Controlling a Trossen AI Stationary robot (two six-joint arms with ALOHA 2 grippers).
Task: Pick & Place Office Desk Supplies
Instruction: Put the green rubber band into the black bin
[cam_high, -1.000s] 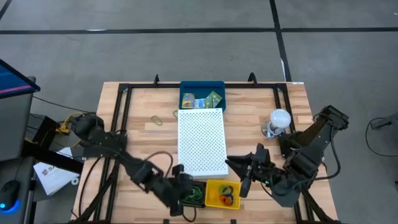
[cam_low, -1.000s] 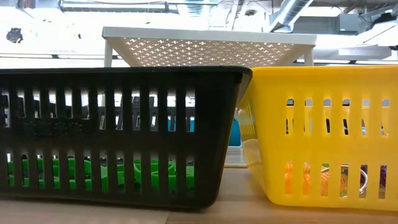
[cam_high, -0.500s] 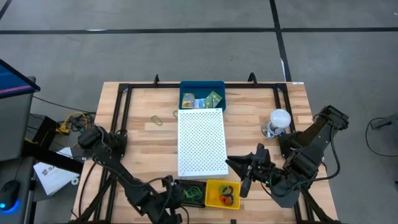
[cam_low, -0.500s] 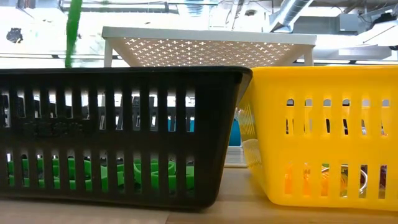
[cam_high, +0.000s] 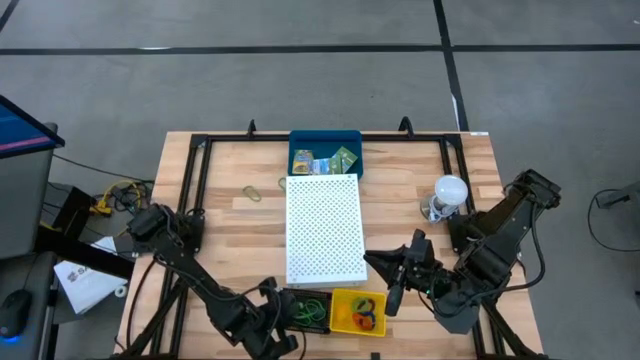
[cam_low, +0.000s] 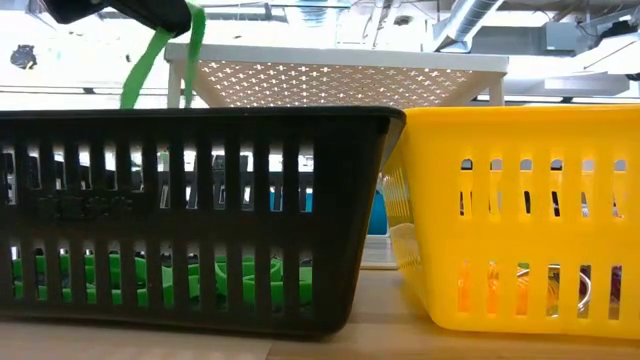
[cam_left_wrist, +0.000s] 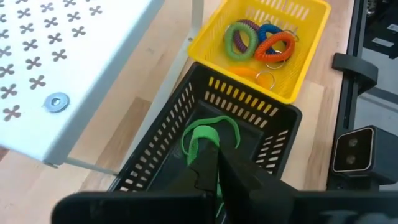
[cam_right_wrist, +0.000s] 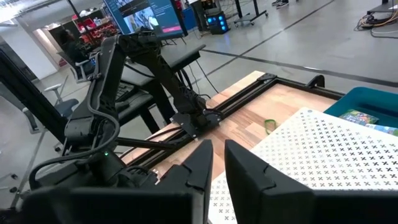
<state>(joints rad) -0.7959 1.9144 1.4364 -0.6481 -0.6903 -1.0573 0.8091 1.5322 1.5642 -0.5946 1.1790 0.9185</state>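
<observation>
Left wrist view: left gripper pinched shut on green rubber band over black basket; looks light, floppy, stretchy, so best nipped across one strand; right gripper narrow gap, holding nothing.

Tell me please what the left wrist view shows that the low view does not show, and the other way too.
Only the left wrist view looks down into the yellow basket, where green, blue and orange coiled loops lie, and shows the left gripper with its jaws shut on the green band above the black basket. Only the low view shows the green items at the bottom of the black basket, seen through its slots, and the room's ceiling pipes. Both show the two baskets side by side, the white perforated board and the hanging green band.
</observation>
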